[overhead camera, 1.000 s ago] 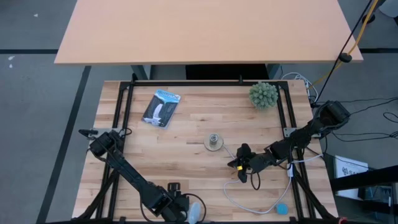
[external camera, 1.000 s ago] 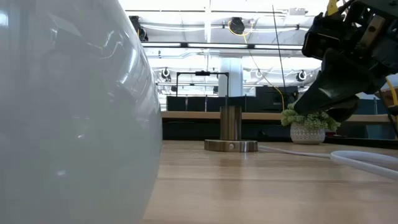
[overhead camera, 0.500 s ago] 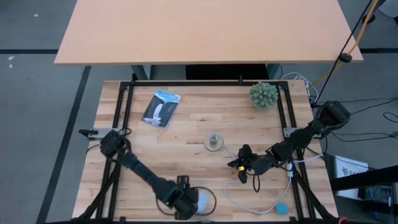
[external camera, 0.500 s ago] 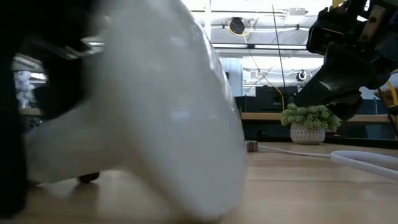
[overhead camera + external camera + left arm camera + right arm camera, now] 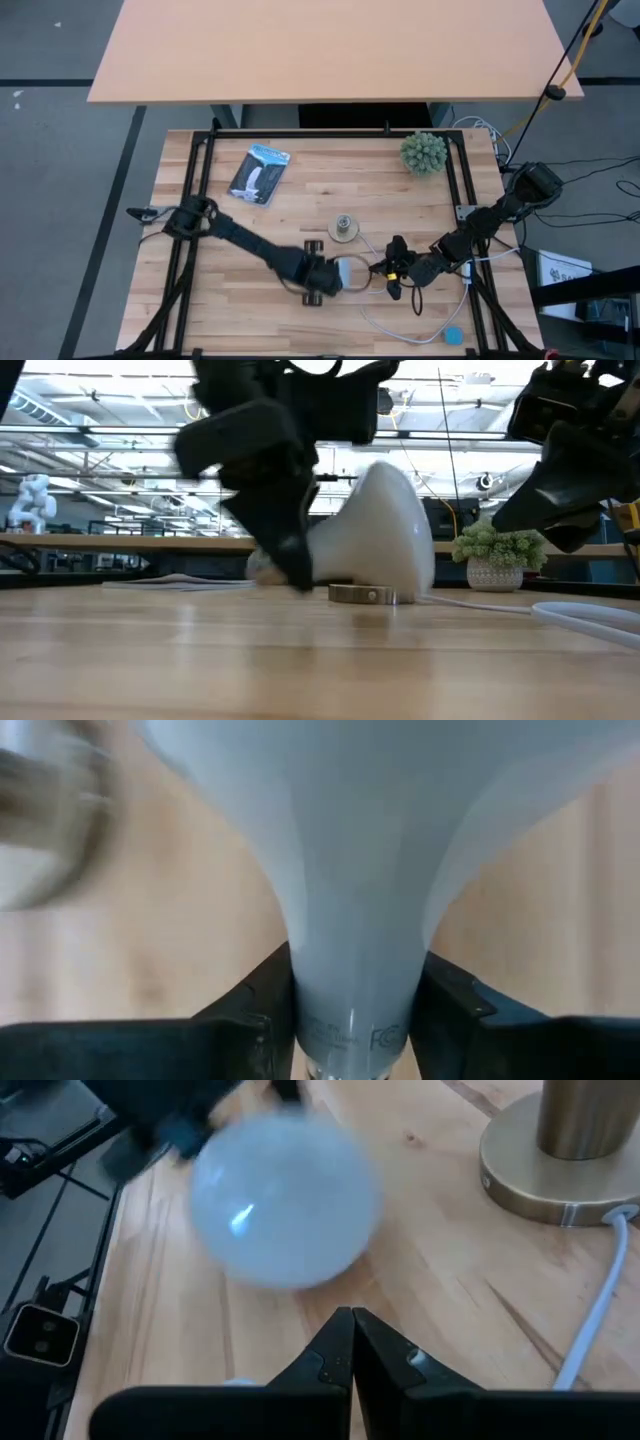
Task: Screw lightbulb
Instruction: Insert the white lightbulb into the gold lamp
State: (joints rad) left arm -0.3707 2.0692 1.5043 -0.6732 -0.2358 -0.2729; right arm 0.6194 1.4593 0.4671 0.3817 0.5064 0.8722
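Note:
The white frosted lightbulb [image 5: 350,272] is in my left gripper [image 5: 333,274], near the table's middle, just on the near side of the round brass socket [image 5: 343,228]. The bulb lies about level, its dome [image 5: 285,1205] toward the table's right. In the low view the bulb [image 5: 385,530] shows in front of the socket's base [image 5: 372,594]. My right gripper [image 5: 388,270] is shut and empty, a short way to the right of the dome, its fingertips [image 5: 350,1330] pointing at it. My left gripper pinches the bulb's narrow neck [image 5: 355,1005], just above the base, between its two fingers [image 5: 262,1010]. The fingers point steeply down, across the bulb's axis. The bulb sticks out sideways from the fingers, dome away from them, and clear of the table.
A white cord [image 5: 400,325] runs from the socket past my right gripper and a blue piece [image 5: 453,336] at the near right, up to the black rail on the right. A spiky green plant [image 5: 424,152] stands at the far right and a flat package [image 5: 260,172] lies at the far left.
My left gripper has carried the bulb from the table's near edge toward the far side and the right, up to the socket and my right gripper. The bulb has turned so that its dome points right. My right gripper has stayed shut, nearly in place.

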